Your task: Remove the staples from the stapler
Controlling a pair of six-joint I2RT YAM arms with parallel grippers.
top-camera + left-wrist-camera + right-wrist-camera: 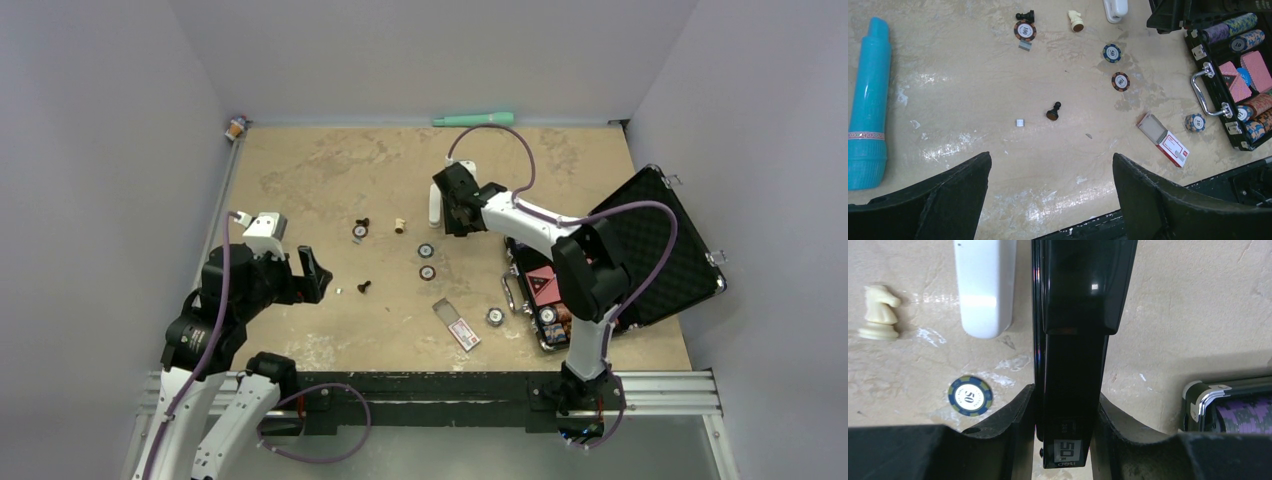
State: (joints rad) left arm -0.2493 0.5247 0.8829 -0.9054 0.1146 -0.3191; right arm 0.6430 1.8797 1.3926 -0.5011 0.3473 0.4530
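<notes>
The stapler [1078, 300] is slim, glossy and black, with a small white label at its near end. In the right wrist view it runs lengthwise between the fingers of my right gripper [1065, 395], which is shut on its sides just above the table. From above, that gripper [452, 205] sits at the back middle and the stapler is mostly hidden inside it. No staples show on the stapler. My left gripper [315, 275] hangs wide open over the left side, its jaws [1050, 160] holding nothing. A small silvery strip [1025, 46] lies beside a chip; I cannot tell what it is.
A white oblong bar [983, 285] lies just left of the stapler. Poker chips [1120, 81], black and cream chess pieces [1053, 111] and an open staple box [1168, 142] are scattered mid-table. An open black chip case [620, 260] is at the right, a teal tube [473, 119] at the back.
</notes>
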